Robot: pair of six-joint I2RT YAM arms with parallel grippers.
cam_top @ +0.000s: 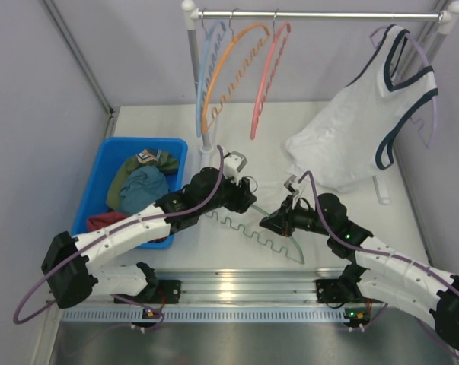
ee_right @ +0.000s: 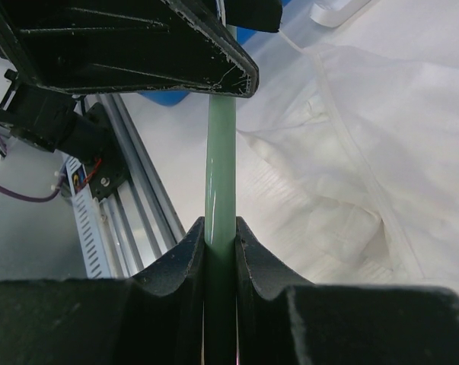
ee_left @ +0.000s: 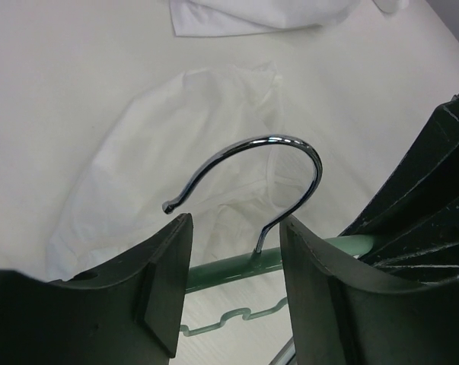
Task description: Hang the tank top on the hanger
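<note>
The sage-green hanger (cam_top: 253, 230) is between my two grippers, low over the table. My right gripper (ee_right: 221, 237) is shut on its green bar (ee_right: 221, 167); it also shows in the top view (cam_top: 269, 222). My left gripper (ee_left: 234, 283) is open, its jaws on either side of the hanger neck below the metal hook (ee_left: 278, 144), not touching it; it also shows in the top view (cam_top: 247, 195). The plain white tank top (ee_left: 176, 160) lies flat on the white table beyond the hook and beside the bar (ee_right: 351, 160). It is hard to make out in the top view.
A white tank top with navy edges (cam_top: 370, 114) hangs on a lavender hanger (cam_top: 428, 91) at the right of the rail (cam_top: 320, 14), draping onto the table. Blue, orange and salmon hangers (cam_top: 269, 76) hang at the rail's left. A blue bin (cam_top: 115, 152) of clothes stands at the left.
</note>
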